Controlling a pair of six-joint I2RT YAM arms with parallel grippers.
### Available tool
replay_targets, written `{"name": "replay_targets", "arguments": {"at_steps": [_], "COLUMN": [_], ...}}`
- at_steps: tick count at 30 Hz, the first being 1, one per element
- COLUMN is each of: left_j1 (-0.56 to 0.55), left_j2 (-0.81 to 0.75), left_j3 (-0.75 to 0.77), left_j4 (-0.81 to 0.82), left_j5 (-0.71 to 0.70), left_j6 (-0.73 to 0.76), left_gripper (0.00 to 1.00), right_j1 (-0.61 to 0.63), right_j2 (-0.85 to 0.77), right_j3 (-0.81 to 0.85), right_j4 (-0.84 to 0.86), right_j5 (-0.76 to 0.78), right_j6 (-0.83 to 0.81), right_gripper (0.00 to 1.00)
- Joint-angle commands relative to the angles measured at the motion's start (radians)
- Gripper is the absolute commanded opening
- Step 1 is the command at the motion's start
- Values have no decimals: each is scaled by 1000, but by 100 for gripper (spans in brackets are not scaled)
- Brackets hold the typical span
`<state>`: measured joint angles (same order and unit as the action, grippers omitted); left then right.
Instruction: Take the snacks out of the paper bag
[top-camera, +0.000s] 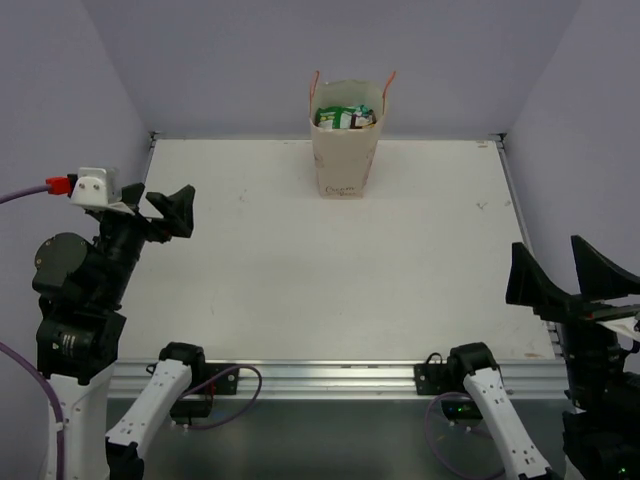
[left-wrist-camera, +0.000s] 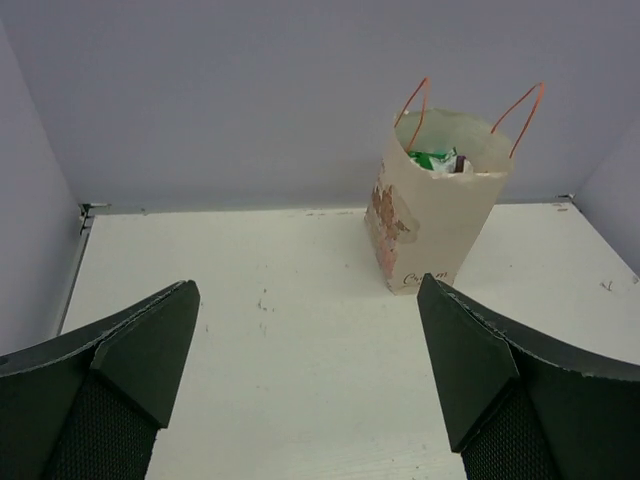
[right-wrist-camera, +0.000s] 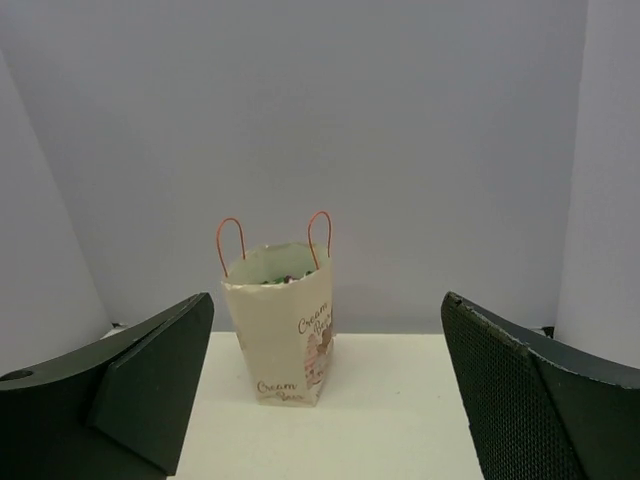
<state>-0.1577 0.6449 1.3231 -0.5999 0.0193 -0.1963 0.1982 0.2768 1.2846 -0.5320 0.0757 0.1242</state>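
The tall beige paper bag (top-camera: 345, 152) stands upright at the far middle of the white table (top-camera: 300, 280), its red-orange string handles up. Green-white snacks (top-camera: 345, 117) fill its open mouth. The left wrist view shows the paper bag (left-wrist-camera: 435, 225) ahead and to the right, with the snacks (left-wrist-camera: 436, 160) peeking out. In the right wrist view the paper bag (right-wrist-camera: 282, 330) stands ahead, slightly left, and the snacks (right-wrist-camera: 275, 279) barely show above its rim. My left gripper (top-camera: 160, 212) (left-wrist-camera: 308, 285) hangs open over the table's left edge. My right gripper (top-camera: 560, 270) (right-wrist-camera: 328, 298) is open at the near right. Both hold nothing.
Lilac walls close in the table at the back and on both sides. A metal rail (top-camera: 330, 378) runs along the near edge between the two arm bases. A purple cable (top-camera: 235, 395) loops below it.
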Motion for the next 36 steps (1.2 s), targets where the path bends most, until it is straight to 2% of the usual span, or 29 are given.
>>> {"name": "replay_targets", "arguments": {"at_steps": [1,5,7,10,13,14,21,25,32,36], "left_j1": [-5,-5,-5,-5,-3,-5,-5,-5,-5,-5], "left_j2": [24,76,107,145,182,197,191,185,182,187], "left_j3": [-30,-53,-68,-93,-105,-104,-122,-140,-179,-197], "left_j4": [14,14,18,37,52,57,86,86,91,91], "left_j5": [7,21,34,63,71,71,4,-15,-15,-5], "left_j6": [-29,-57,-64,-74,-92,-95,-92,-80,-77,-77], "left_gripper": [100,100,100,100,100,100,100,100,100,100], "right_j1": [3,3,3,3,4,10,44,70,110,115], "right_j2": [99,251,320,481,700,817,1275,1447,1711,1823], "right_j3": [-1,42,42,58,165,236,536,617,798,884], "right_j4": [-29,-80,-69,-23,-25,-29,15,124,213,214], "right_j5": [-45,-120,-204,-220,-191,-173,-77,7,127,186], "right_j6": [32,87,106,187,253,261,281,281,276,307], "right_gripper": [99,99,99,99,99,99,99,96,89,78]}}
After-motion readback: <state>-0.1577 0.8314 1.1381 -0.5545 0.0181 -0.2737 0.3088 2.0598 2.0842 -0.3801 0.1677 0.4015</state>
